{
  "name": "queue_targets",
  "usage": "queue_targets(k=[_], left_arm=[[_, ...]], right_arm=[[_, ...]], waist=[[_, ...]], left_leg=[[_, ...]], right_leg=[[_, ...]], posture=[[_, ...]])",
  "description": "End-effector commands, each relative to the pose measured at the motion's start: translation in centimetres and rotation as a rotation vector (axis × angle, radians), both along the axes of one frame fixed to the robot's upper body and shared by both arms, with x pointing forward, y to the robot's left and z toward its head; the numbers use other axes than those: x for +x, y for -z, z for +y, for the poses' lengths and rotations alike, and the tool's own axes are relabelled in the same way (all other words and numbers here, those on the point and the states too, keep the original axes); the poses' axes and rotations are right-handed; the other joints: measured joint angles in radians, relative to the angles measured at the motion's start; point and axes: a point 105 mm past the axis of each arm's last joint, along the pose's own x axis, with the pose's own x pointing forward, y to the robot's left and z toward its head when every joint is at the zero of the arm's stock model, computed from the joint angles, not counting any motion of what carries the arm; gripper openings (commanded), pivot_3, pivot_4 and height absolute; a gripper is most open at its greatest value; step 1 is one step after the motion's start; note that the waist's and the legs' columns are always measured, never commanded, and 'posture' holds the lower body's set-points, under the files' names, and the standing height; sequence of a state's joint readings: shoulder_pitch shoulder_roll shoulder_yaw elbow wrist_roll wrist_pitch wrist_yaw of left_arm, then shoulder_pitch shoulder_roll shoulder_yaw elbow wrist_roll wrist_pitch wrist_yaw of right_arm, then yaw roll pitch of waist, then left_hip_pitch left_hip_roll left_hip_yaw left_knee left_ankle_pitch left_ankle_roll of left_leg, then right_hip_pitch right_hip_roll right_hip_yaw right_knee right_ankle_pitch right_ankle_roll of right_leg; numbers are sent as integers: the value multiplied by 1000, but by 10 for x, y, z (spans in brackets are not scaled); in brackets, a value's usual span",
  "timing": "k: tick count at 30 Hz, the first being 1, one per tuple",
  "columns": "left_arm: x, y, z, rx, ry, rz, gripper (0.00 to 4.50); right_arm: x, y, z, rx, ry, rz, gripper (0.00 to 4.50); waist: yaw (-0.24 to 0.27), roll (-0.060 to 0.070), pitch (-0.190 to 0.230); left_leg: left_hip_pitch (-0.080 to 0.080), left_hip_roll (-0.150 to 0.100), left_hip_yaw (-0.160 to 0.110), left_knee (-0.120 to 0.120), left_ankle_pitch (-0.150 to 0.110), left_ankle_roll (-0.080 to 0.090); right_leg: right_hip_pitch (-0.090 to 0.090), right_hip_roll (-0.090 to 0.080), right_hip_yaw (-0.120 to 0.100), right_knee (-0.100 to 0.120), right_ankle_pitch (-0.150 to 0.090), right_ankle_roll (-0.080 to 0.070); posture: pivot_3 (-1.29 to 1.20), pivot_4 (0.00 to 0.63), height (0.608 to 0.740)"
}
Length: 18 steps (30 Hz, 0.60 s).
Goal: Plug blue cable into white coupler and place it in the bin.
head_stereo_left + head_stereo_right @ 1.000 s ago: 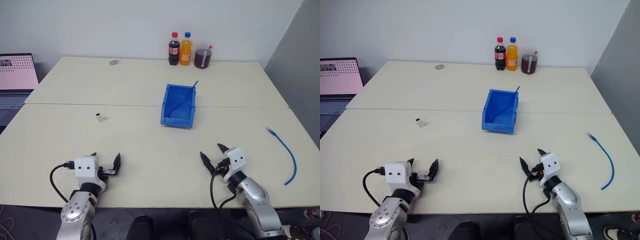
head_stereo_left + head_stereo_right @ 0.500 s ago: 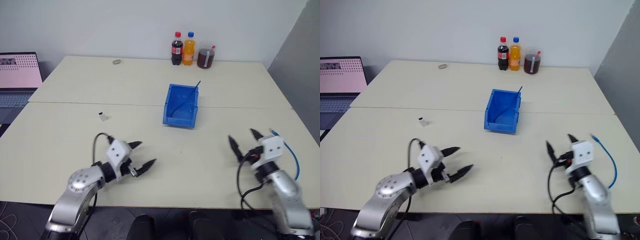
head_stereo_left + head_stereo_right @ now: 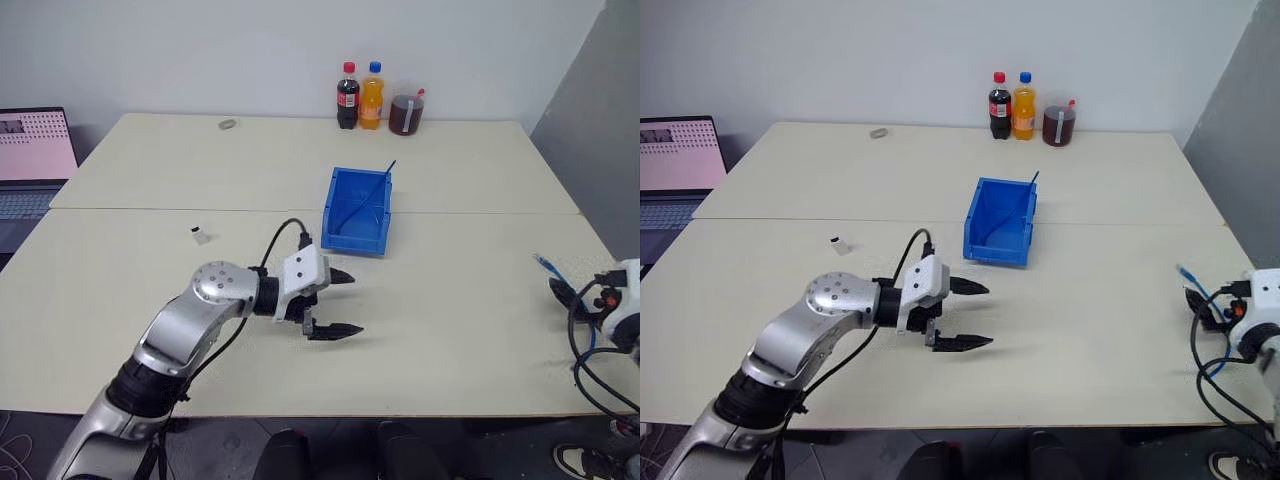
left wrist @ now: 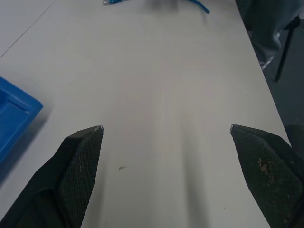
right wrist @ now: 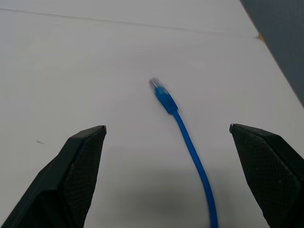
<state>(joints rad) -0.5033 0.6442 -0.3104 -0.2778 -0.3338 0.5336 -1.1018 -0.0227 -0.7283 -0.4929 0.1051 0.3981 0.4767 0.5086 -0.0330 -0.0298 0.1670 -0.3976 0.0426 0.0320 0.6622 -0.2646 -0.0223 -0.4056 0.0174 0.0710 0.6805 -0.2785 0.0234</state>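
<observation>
The left hand (image 3: 334, 303) is hovering over the middle of the pale tabletop (image 3: 450, 330) with its two black fingers spread wide and nothing between them, pointing toward three o'clock. At about one o'clock from it, close by, the blue bin (image 3: 356, 211) is sitting open-topped, with a second thin blue cable (image 3: 372, 191) leaning inside it and poking over the far rim. At ten o'clock from that hand, well apart, the small white coupler (image 3: 200, 236) is lying alone on the tabletop.

The right hand (image 5: 166, 178) is hanging at the tabletop's right edge, fingers also spread wide and gripping nothing. The blue cable (image 5: 185, 137) is lying on the surface between and just ahead of its fingers, clear plug end pointing away.

A seam is running across the tabletop behind the bin. At twelve o'clock, against the plain white wall, a cola bottle (image 3: 347, 97), an orange bottle (image 3: 371, 97) and a cup of dark drink (image 3: 406, 114) are standing together; a small grey object (image 3: 228, 124) is lying further left. A laptop (image 3: 34, 160) is glowing at nine o'clock.
</observation>
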Motion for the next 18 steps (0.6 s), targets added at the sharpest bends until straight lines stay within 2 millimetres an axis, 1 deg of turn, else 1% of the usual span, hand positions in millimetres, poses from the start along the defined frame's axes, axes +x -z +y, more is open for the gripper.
queue_targets(k=[1, 7, 11, 14, 15, 16, 17, 18], left_arm=[[-1, -9, -8, 7, 54, -37, 4500], [3, -13, -13, 6, 83, -52, 4500], [4, -12, -13, 9, 89, -60, 4500], [4, -11, -13, 8, 91, -61, 4500], [4, -10, -12, 10, 92, -59, 4500], [3, -8, -10, 17, 96, -54, 4500], [3, -6, -7, 28, 91, -54, 4500], [3, -5, -5, 35, 87, -55, 4500]], right_arm=[[-3, -7, -14, 22, 10, 3, 4432], [-7, 12, -32, 22, 45, 85, 4432], [-5, 18, -35, 37, 49, 123, 4432], [-5, 26, -39, 42, 70, 178, 3922], [-6, 29, -39, 61, 73, 194, 3570], [-6, 32, -38, 64, 60, 212, 3416], [-8, 35, -37, 64, 46, 237, 3082], [-9, 37, -36, 62, 35, 254, 2862]], waist=[[0, 0, 0], [1, 0, 0], [0, 0, 0], [-1, 1, 0], [-1, 1, 0], [-1, 0, 0], [0, 0, 0], [0, 0, 0]], left_leg=[[0, 0, 0, 0, 0, 0], [0, 0, 0, 0, 0, 0], [0, 0, 0, 0, 0, 0], [0, 0, 0, 0, 0, 0], [0, 0, 0, 1, 0, 0], [0, 0, 0, 1, 0, 0], [0, 0, 0, 1, 0, 0], [0, 0, 0, 1, 0, 0]], right_leg=[[0, 0, 0, 0, 0, 0], [0, 0, 0, 0, 0, 0], [0, 0, 0, 0, 0, 0], [0, 0, 0, 0, 0, 0], [0, 0, 0, 0, 0, 0], [0, 0, 0, 0, 0, 1], [0, 0, 0, 0, 0, 1], [0, 0, 0, 0, 0, 1]], posture=[[0, 150, 740], [0, 150, 740], [0, 150, 740], [0, 150, 740], [0, 150, 740], [0, 150, 740], [0, 150, 740], [0, 150, 740]])
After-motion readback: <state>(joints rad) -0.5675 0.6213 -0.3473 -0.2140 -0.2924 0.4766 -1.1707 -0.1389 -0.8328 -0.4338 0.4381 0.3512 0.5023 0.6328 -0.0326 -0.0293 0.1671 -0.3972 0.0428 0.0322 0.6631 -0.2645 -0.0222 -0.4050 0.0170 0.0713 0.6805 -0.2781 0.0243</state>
